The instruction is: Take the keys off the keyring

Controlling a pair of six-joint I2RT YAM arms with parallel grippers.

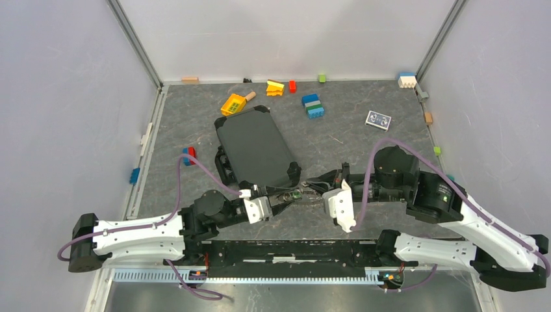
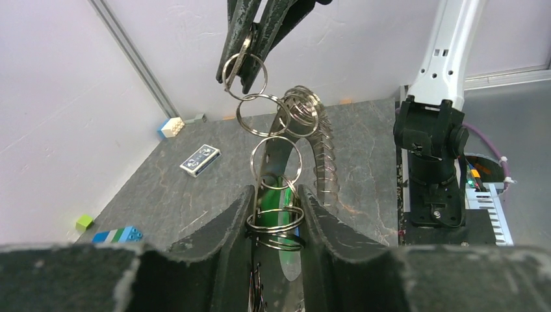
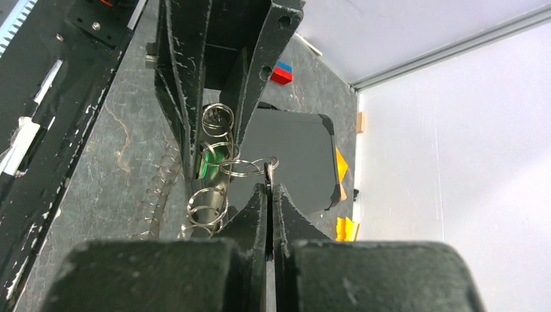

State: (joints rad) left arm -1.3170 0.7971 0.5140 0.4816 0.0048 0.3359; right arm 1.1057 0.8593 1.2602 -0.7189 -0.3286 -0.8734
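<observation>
The keyring [image 2: 276, 159] hangs as a chain of thin metal rings stretched between my two grippers above the table. My left gripper [image 2: 276, 192] is shut on the lower stack of small rings, beside the green tag [image 2: 290, 250]. My right gripper [image 2: 242, 75] pinches the top ring of the chain from above, and in its own view the right gripper [image 3: 269, 188] holds that ring edge-on. More small rings [image 2: 325, 162] show as a curved, toothed grey row trailing from the rings to the table. In the top view both grippers meet around the keyring [image 1: 300, 193].
A dark flat case [image 1: 255, 146] lies just behind the grippers. Toy bricks [image 1: 314, 106], a yellow piece [image 1: 232, 104] and a small card [image 1: 378, 119] lie farther back. A red and blue brick [image 1: 188, 156] sits at the left. The black rail [image 1: 292, 250] runs along the near edge.
</observation>
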